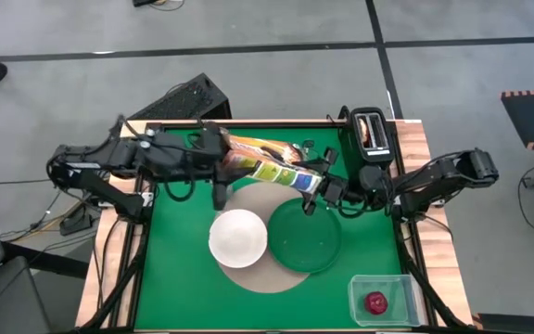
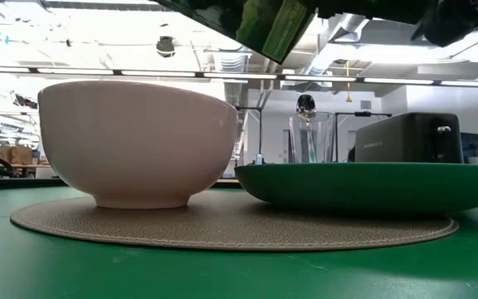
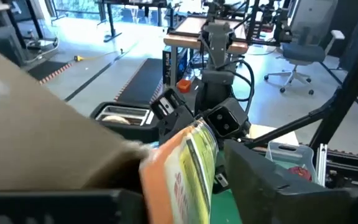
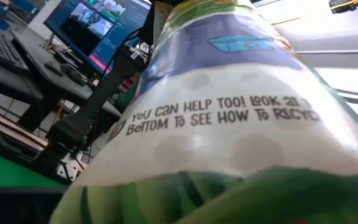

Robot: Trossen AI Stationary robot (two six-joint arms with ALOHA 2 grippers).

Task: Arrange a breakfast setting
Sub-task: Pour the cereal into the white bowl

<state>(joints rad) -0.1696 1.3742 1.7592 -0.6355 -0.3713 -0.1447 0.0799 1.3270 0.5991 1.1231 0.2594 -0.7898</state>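
A printed box, orange at one end and green and blue at the other (image 1: 269,165), hangs in the air over the table's far half between my two grippers. My left gripper (image 1: 219,160) is at its orange end and my right gripper (image 1: 324,186) at its green and blue end. Below it a white bowl (image 1: 238,237) and a dark-green plate (image 1: 304,237) rest on a round tan mat (image 1: 265,276). A clear glass (image 2: 311,138) with a silver spoon (image 2: 305,105) standing in it is behind the plate. The red apple (image 1: 375,301) lies in a clear tub. The bread is in the toaster, and the cup is out of view. My left gripper is opening at the box's orange end (image 3: 180,177), coming level from the table's left side. The box is lifted clear of the table and stretches away toward my right gripper. My own fingers hide the exact place of contact. My right gripper is shut on the box's green and blue end (image 1: 310,181), coming from the table's right side. The box (image 4: 229,112) fills its wrist view and hides the fingers, so the kind of hold cannot be told. The box is clear of the plate below.
A black toaster (image 1: 372,131) stands at the far right corner. The clear plastic tub (image 1: 381,299) sits at the near right corner. Bare green table surface lies at the near left (image 1: 170,288).
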